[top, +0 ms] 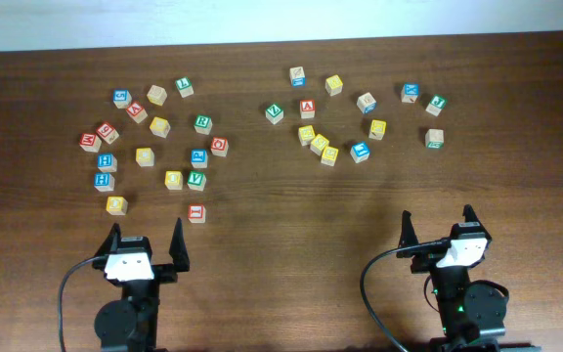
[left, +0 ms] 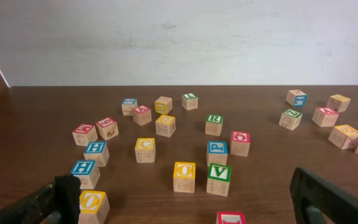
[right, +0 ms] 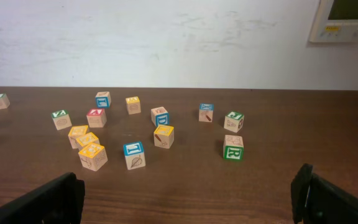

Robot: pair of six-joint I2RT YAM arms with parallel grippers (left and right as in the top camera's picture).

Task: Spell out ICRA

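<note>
Painted wooden letter cubes [top: 196,212] lie scattered and unsorted, so my left gripper [top: 147,235] and right gripper [top: 438,217] wait in front of them, spread wide, holding nothing.

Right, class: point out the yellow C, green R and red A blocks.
yellow C block [left: 145,144], left wrist view, top face.
green R block [left: 214,119], left wrist view, top face.
red A block [top: 307,108], overhead view, top face.
</note>
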